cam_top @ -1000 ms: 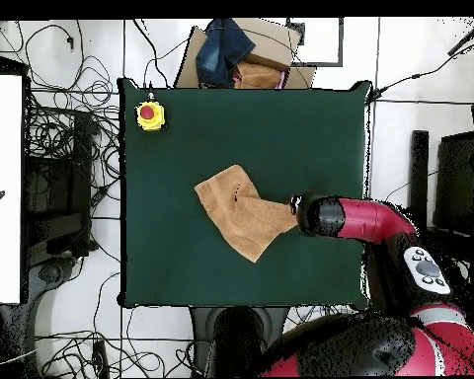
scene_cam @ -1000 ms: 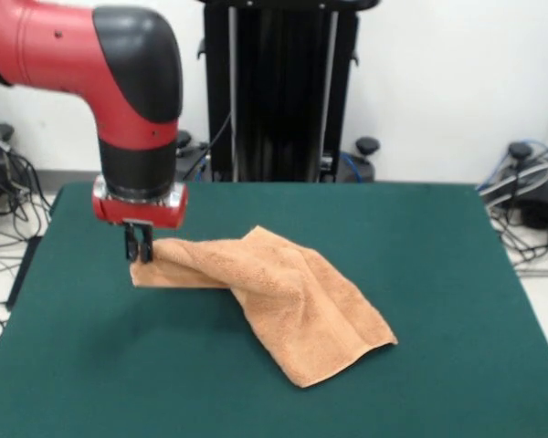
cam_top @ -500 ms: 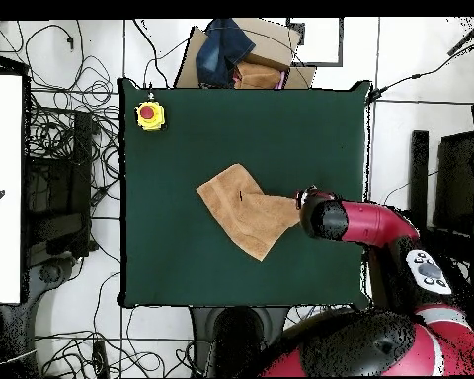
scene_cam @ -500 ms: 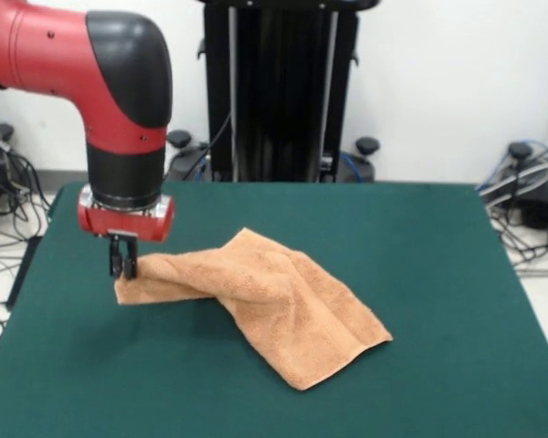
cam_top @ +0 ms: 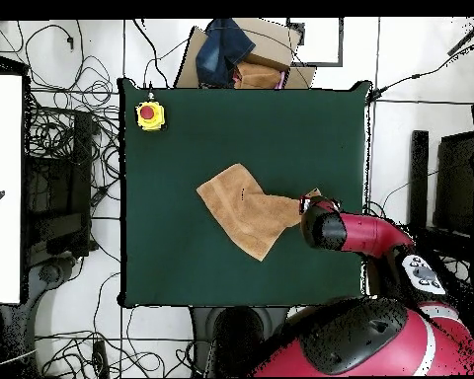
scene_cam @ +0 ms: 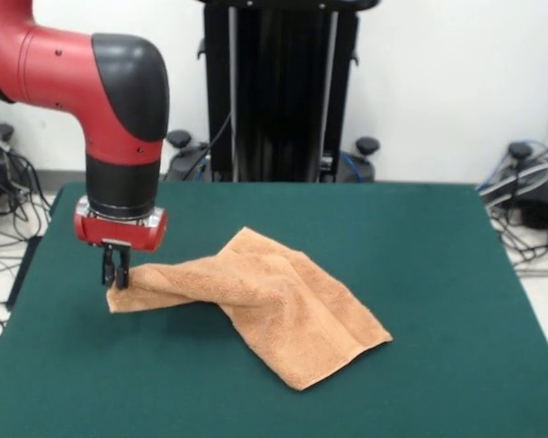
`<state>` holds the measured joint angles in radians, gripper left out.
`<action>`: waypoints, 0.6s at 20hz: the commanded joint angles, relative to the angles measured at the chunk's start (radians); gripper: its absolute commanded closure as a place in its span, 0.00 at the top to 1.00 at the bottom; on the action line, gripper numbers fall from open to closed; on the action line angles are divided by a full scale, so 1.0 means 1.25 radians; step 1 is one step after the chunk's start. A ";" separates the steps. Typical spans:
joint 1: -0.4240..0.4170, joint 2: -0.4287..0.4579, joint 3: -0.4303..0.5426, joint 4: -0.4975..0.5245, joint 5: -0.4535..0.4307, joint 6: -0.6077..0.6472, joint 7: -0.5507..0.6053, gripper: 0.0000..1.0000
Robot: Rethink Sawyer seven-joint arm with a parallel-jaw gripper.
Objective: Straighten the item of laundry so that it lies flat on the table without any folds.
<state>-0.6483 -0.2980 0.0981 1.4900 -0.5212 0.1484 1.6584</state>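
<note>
Since one second ago: gripper [scene_cam: 115, 269] shifted toward the left of the front view, drawing the towel's pinched corner with it; that corner now sits farther left and the cloth is stretched into a longer strip.

Gripper: black fingers pressed together on the left corner of the towel [scene_cam: 265, 306], holding it slightly raised off the surface, at left centre of the front view. Red and black arm descends from the upper left.

Towel: peach-orange terry cloth, centre of the table [scene_cam: 438, 274]. A raised ridge runs from the pinched corner up to a peak near the frame's middle, then slopes down to a corner at lower centre-right. Folds remain; not flat. In the overhead view the towel [cam_top: 243, 210] lies at mid-table, its right tip reaching the arm's end [cam_top: 318, 219]; the grip itself is hidden there.

Table: dark green top [cam_top: 182, 266].

Yellow box with red button [cam_top: 149, 114]: upper left corner of the table in the overhead view, well apart from the towel.
</note>
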 commanded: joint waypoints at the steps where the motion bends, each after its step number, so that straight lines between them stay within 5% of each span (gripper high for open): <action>1: 0.031 -0.023 -0.034 -0.012 0.030 0.063 0.100 0.00; 12: 0.052 -0.071 -0.083 0.001 0.064 0.117 0.101 0.00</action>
<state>-0.6041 -0.3572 0.0329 1.4916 -0.4946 0.1592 1.6584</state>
